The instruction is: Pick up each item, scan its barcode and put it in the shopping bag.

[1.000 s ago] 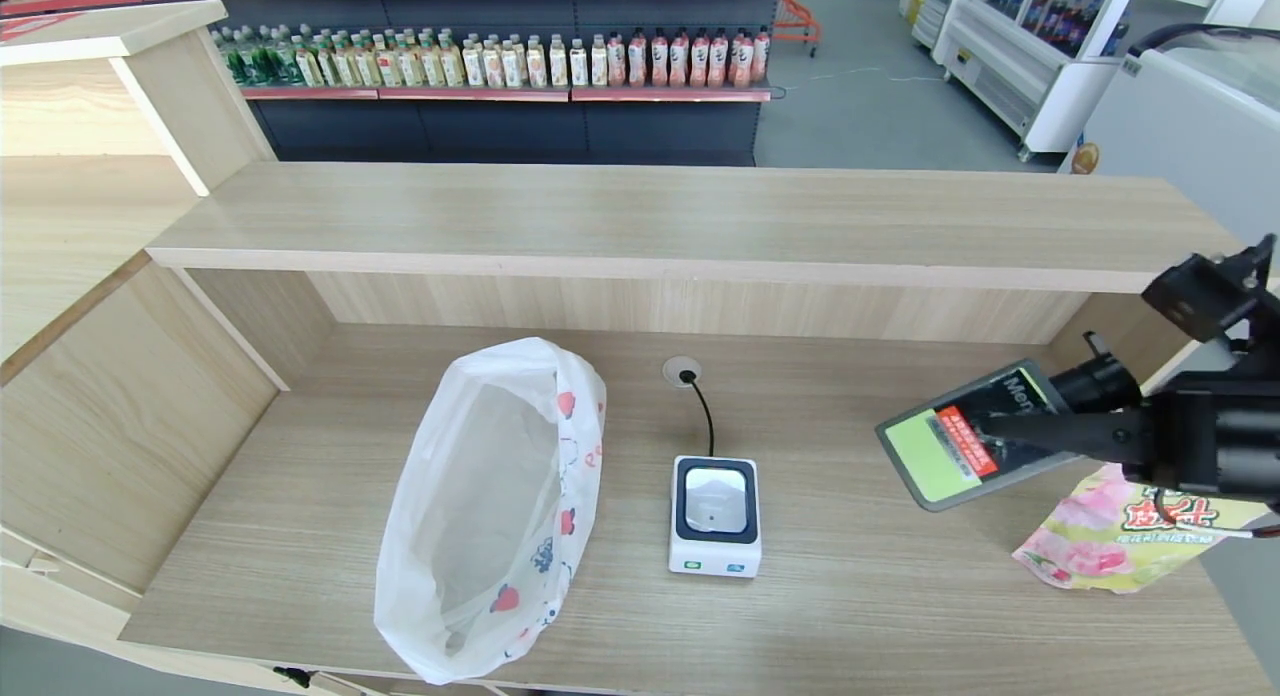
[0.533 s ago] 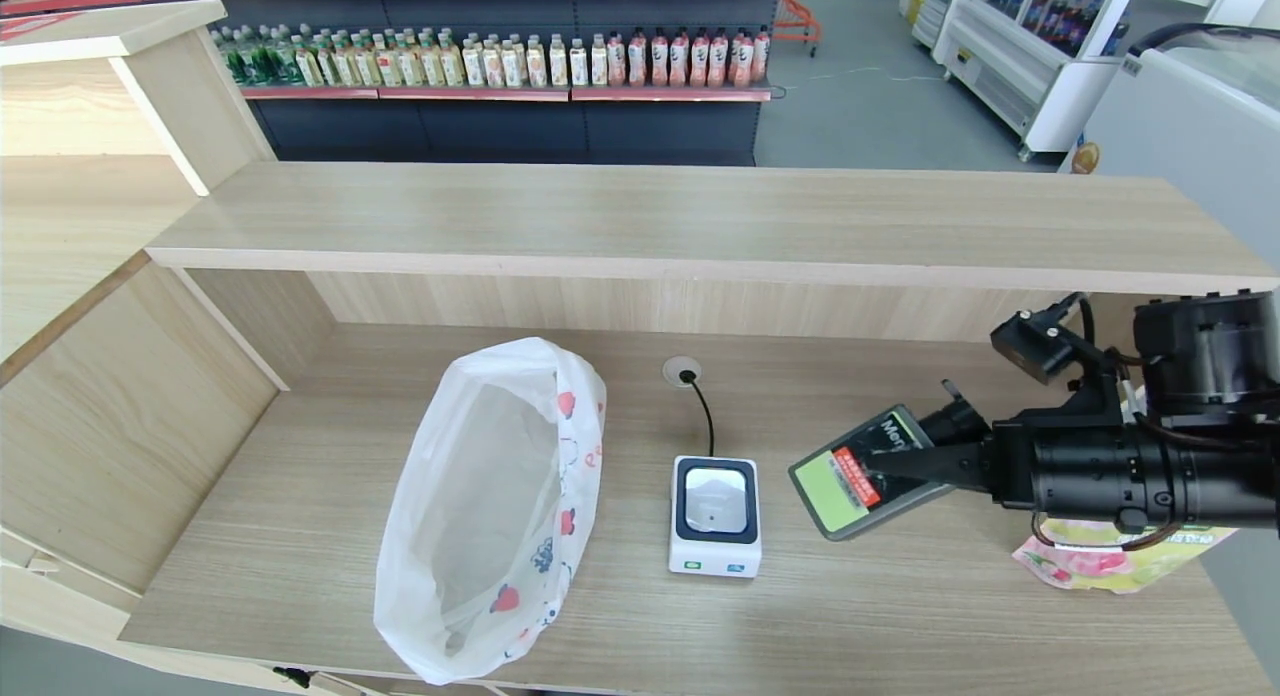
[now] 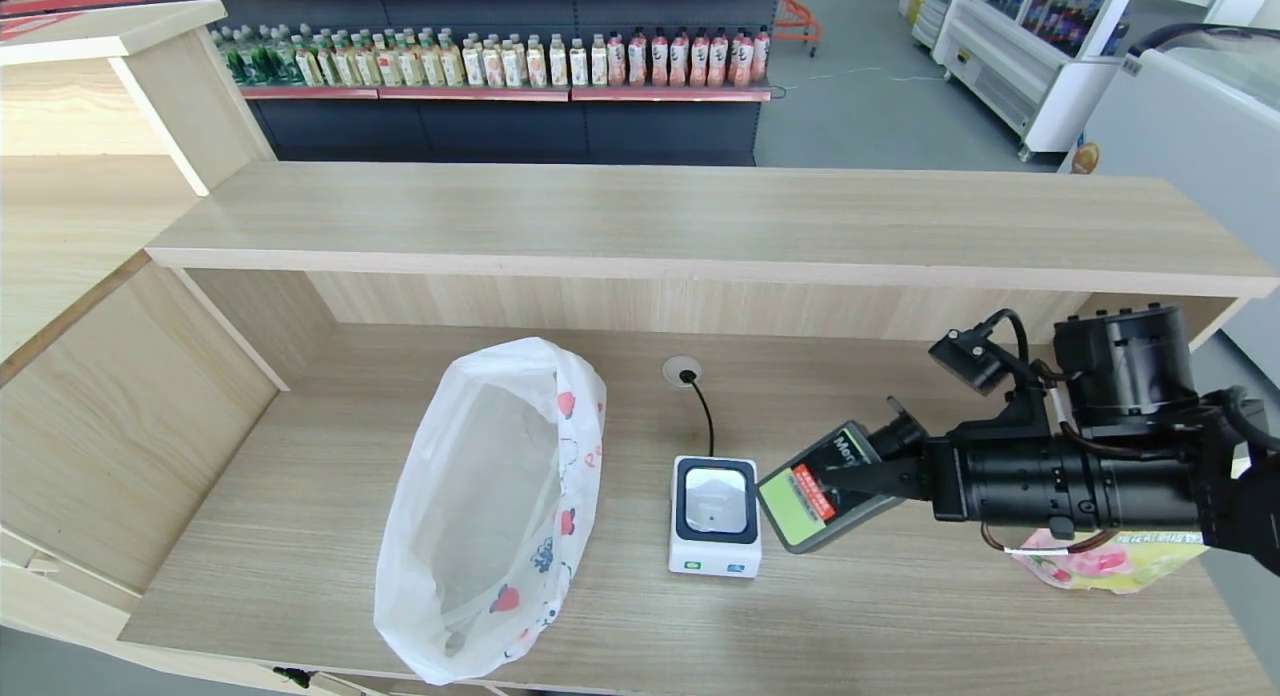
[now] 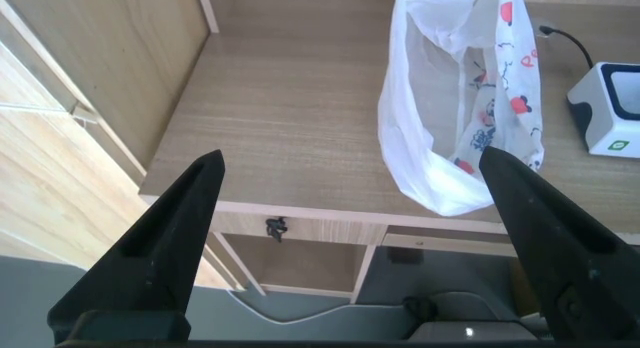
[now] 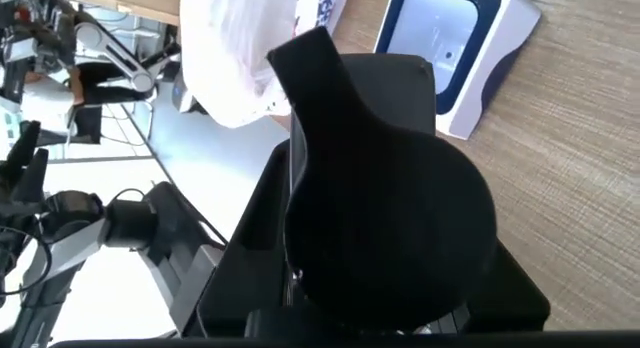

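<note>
**Box held at scanner's right side; bag and pouch lying on counter**

1. Left gripper [image 4: 350, 160]: fingers [image 4: 150, 258] spread wide, nothing between them. In the left wrist view it hangs off the front edge of the counter [image 4: 290, 118], on the bag's side.

2. Bag [image 3: 490, 506]: white plastic with red and dark prints, lying on the counter [image 3: 300, 536] left of centre. Its mouth is open and faces up. Its lower end reaches the front edge. It also shows in the left wrist view [image 4: 455, 118] and in the right wrist view [image 5: 240, 48].

3. Scanner [image 3: 714, 514]: white body with a dark-framed window facing up, standing just right of the bag and apart from it. A black cable [image 3: 703, 411] runs from its back to a grommet in the counter. The scanner also shows in the right wrist view [image 5: 450, 48].

4. Box [image 3: 815, 486]: dark, flat, with a green and red label on the face turned upward. It is tilted, with its lower-left end just beside the scanner's right side. Whether it touches the scanner or the counter cannot be told.

5. Right gripper [image 3: 860, 458]: pinching the box at its right end, one finger across the label face. The arm reaches in level from the right.

6. Pouch [image 3: 1105, 568]: pink, flowered, lying at the counter's right end, partly hidden beneath the right arm and well apart from the box.
</note>
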{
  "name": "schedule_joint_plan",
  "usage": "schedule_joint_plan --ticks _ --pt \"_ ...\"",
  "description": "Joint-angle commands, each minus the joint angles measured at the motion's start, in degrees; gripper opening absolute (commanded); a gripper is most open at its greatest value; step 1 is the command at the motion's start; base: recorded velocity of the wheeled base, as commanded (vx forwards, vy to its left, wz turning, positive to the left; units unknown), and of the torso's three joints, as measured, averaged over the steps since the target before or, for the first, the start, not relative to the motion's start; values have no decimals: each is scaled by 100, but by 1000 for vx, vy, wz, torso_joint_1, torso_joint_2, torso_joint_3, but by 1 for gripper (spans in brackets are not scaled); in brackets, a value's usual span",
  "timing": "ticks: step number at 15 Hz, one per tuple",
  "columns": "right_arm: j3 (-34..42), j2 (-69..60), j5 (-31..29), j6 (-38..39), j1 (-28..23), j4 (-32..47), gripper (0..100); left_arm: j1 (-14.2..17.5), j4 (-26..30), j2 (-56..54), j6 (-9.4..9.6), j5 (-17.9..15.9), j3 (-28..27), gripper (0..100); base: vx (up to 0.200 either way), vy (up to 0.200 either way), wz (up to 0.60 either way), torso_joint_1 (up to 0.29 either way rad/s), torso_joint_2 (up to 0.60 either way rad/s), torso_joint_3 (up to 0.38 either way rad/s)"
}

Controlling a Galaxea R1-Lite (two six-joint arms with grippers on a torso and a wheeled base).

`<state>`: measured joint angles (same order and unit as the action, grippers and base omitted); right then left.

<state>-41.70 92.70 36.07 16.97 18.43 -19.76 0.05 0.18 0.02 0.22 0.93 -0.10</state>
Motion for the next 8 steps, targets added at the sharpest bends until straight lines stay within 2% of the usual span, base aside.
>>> schedule_joint_plan --ticks 1,2,6,8 --pt "-40 108 -65 -1 20 -19 0 4 -1 -2 4 4 1 100 0 200 0 2 12 2" --pt "-48 117 -100 -1 20 -28 0 4 -1 -2 4 4 1 100 0 200 0 -17 -7 7" --pt "-127 205 -250 -1 108 -28 0 4 -1 -2 4 4 1 100 0 0 0 0 0 0" --pt "-338 504 -496 -1 319 -28 0 4 -1 -2 13 4 1 100 0 0 0 0 0 0"
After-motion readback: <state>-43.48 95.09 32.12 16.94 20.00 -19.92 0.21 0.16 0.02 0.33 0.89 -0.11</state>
